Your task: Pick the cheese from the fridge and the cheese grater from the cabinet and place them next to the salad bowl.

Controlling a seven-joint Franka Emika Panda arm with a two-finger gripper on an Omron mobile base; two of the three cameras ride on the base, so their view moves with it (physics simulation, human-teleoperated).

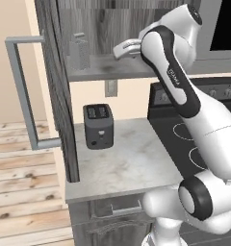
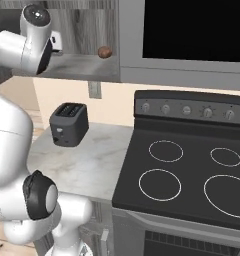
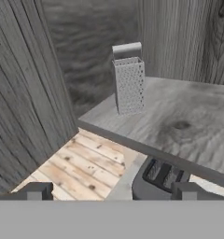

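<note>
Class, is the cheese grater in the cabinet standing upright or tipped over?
Upright: the cheese grater stands on its base on the cabinet shelf, handle on top.

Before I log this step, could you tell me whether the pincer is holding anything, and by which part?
Nothing is held. The pincer is open, apart from the cheese grater, which stands upright and untouched on the cabinet shelf.

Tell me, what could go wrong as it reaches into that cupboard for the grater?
1. The grater stands upright and narrow on the cupboard shelf; a nudge from the open gripper might tip it over before the jaws close.
2. It sits near the open cupboard door, so the arm may brush the door.
3. If dropped, it could land on the toaster directly below.
</note>
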